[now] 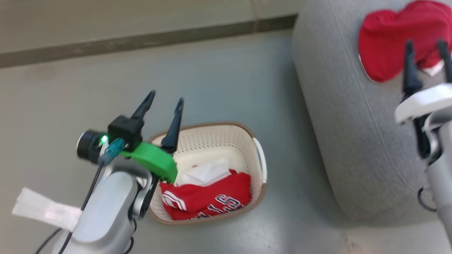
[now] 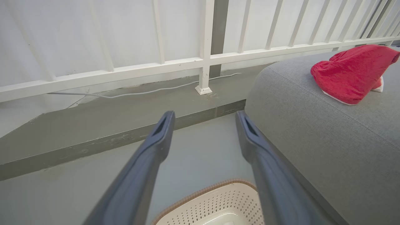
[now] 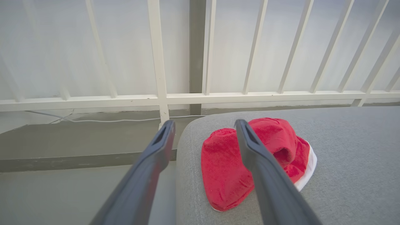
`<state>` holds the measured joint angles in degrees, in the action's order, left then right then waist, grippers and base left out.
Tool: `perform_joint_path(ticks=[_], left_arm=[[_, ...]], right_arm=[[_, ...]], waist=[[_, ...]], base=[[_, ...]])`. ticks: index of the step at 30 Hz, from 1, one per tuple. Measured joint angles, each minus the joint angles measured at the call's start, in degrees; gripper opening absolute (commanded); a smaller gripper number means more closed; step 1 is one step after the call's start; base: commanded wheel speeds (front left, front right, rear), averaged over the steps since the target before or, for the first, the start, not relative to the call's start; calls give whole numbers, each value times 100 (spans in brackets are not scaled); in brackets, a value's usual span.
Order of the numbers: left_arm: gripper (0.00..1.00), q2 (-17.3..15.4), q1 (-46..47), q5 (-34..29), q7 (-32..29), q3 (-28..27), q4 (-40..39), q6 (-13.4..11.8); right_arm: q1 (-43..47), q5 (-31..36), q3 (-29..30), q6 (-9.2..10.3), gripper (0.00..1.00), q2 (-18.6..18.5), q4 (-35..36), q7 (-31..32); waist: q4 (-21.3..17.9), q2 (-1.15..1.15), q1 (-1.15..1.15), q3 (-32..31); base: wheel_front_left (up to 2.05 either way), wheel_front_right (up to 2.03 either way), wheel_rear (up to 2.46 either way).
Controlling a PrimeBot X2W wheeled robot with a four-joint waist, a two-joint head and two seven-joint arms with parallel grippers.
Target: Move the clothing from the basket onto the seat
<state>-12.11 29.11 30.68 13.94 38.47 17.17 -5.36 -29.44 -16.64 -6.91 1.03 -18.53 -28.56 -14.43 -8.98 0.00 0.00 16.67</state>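
Red plain garment (image 1: 392, 46) lies on the grey seat (image 1: 346, 141); striped red jersey (image 1: 208, 199) sits in the cream basket (image 1: 226, 125). Left fingers (image 1: 175, 121) spread above the basket; right fingers (image 1: 410, 70) spread, empty, near the plain garment.

head view: high up, tilted steeply down at the floor (image 1: 176, 70). basket (image 1: 219, 141) low centre, seat (image 1: 346, 141) at right, left hand (image 1: 166, 96) lower left, right hand (image 1: 425, 42) at the right edge. slightly blurred.

left wrist view: low, close over the basket's far rim, facing almost level out along the left hand toward a white railing (image 2: 206, 59). seat flank close at right.

right wrist view: just above the seat's edge, facing the same railing. red piece (image 3: 225, 168) close ahead.

shared: red piece on the seat in all three views. railing and grey ledge (image 2: 93, 125) in both wrist views. basket in the head and left wrist views.
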Motion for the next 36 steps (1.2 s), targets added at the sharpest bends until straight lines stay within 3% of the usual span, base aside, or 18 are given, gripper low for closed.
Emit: perform_joint_path(ticks=[15, 21, 36], left_arm=[[100, -253, -1123, 148, 33, -722, 219, -80], [100, -335, -1580, 152, 33, -1025, 87, -130], [100, -412, -2541, -29, 47, -1866, -513, -174]], right_arm=[[1122, 43, -322, 14, 100, 453, 331, 0], [1616, 43, -366, 147, 100, 569, 542, 0], [2665, -2, -355, 369, 100, 831, 1301, 0]], waist=[[747, 0, 0, -1107], [951, 0, 0, -1473], [1047, 0, 0, -1851]], base=[[0, 0, 0], [0, 0, 0], [0, 0, 0]])
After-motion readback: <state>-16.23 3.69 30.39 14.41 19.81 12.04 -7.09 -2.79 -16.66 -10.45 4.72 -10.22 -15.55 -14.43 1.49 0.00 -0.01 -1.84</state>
